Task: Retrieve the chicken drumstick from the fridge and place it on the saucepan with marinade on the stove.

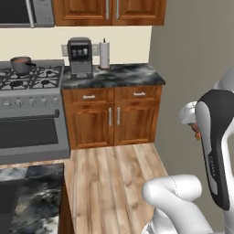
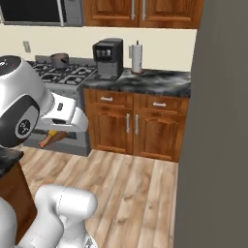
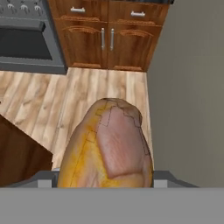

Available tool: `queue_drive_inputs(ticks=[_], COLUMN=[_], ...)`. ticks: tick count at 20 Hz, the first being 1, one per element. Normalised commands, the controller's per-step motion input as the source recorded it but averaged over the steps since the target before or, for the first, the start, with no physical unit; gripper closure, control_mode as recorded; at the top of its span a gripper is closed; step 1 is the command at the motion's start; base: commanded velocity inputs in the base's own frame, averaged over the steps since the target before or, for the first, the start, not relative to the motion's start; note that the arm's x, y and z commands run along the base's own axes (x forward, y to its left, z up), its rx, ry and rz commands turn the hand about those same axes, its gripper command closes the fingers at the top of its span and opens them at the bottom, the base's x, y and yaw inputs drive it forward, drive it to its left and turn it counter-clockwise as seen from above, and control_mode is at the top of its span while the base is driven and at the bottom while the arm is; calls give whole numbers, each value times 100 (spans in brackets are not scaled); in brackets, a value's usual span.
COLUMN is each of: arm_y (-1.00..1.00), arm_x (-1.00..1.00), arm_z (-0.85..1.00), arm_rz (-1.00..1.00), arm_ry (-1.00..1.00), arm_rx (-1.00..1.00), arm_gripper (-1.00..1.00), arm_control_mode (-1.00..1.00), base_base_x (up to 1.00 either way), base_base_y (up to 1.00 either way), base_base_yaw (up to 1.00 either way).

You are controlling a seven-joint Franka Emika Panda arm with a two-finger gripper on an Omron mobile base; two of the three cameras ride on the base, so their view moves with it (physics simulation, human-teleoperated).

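Orange-brown drumstick (image 3: 107,146) is sitting clenched in your gripper (image 2: 51,138), riding low above the wooden floor. The saucepan (image 1: 21,64) is waiting on the stove's (image 1: 32,82) back middle burner, well apart. Swinging fast could be loosening the knobbly meat; clipping the oven front could knock it free.

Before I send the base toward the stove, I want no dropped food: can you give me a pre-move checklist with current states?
1. Chicken drumstick in the gripper: ok, it sits right at the camera.
2. Firmness of the hold: cannot tell, fingertips hidden.
3. Saucepan on the stove: ok, on a back burner.
4. Marinade in it: ok, orange-red liquid visible.
5. Wooden floor toward the stove: ok, nothing on it.
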Motion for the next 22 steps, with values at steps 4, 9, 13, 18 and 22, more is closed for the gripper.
queue_drive_inputs(ticks=[4,9,13,18,22], arm_y=[0,0,0,0,0], arm_x=[0,0,0,0,0], arm_z=[0,0,0,0,0], arm_rz=[0,0,0,0,0], arm_ry=[0,0,0,0,0], arm_rx=[0,0,0,0,0], arm_gripper=[100,100,100,100,100], arm_control_mode=[100,100,100,100,100], base_base_x=[100,100,100,100,100], base_base_y=[12,23,45,50,68], base_base_yaw=[0,0,0,0,0])
